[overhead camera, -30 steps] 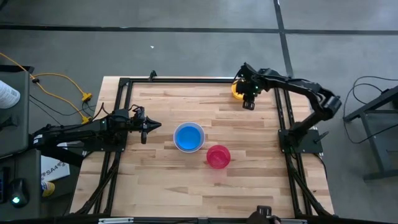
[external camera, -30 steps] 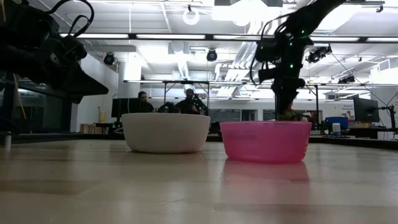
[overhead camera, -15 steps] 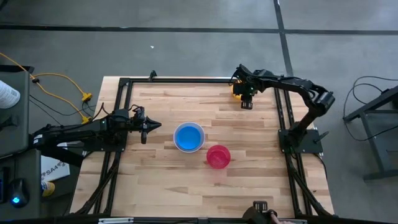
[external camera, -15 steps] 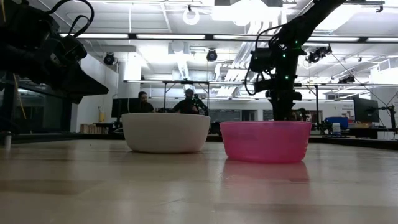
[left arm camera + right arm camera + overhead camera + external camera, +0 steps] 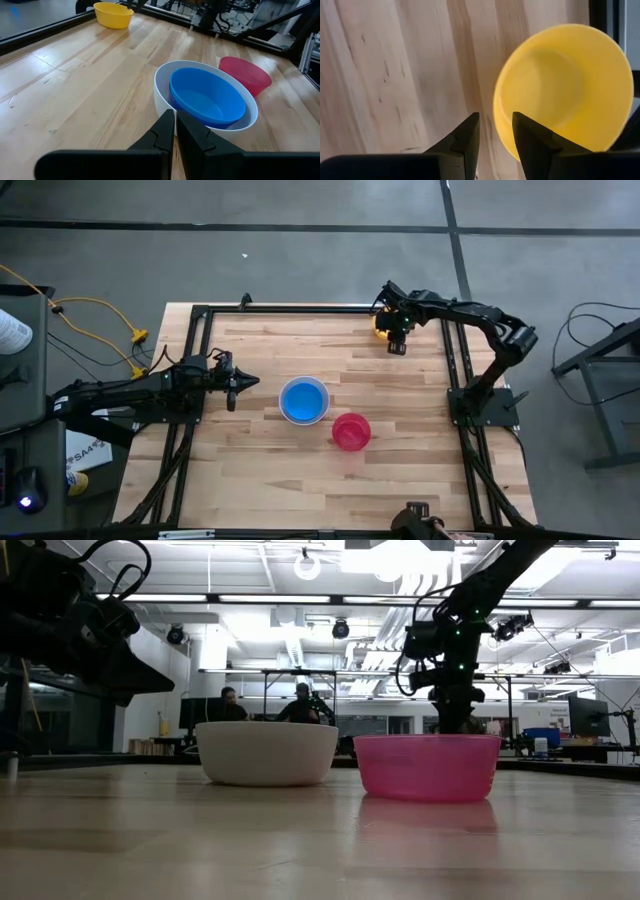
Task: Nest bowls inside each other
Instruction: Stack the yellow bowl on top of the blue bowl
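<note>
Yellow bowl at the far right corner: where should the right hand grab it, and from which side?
Probably the rim of the yellow bowl, taken from above with one finger inside and one outside the wall. It sits upright and open, and its thin rim is the only edge narrow enough for the fingers. The right hand is open above the rim on the side facing the table's middle, so that side suits.

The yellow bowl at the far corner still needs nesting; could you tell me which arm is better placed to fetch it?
The right: its open pincer straddles the yellow bowl rim, while the left pincer waits shut beside the white bowl.
</note>
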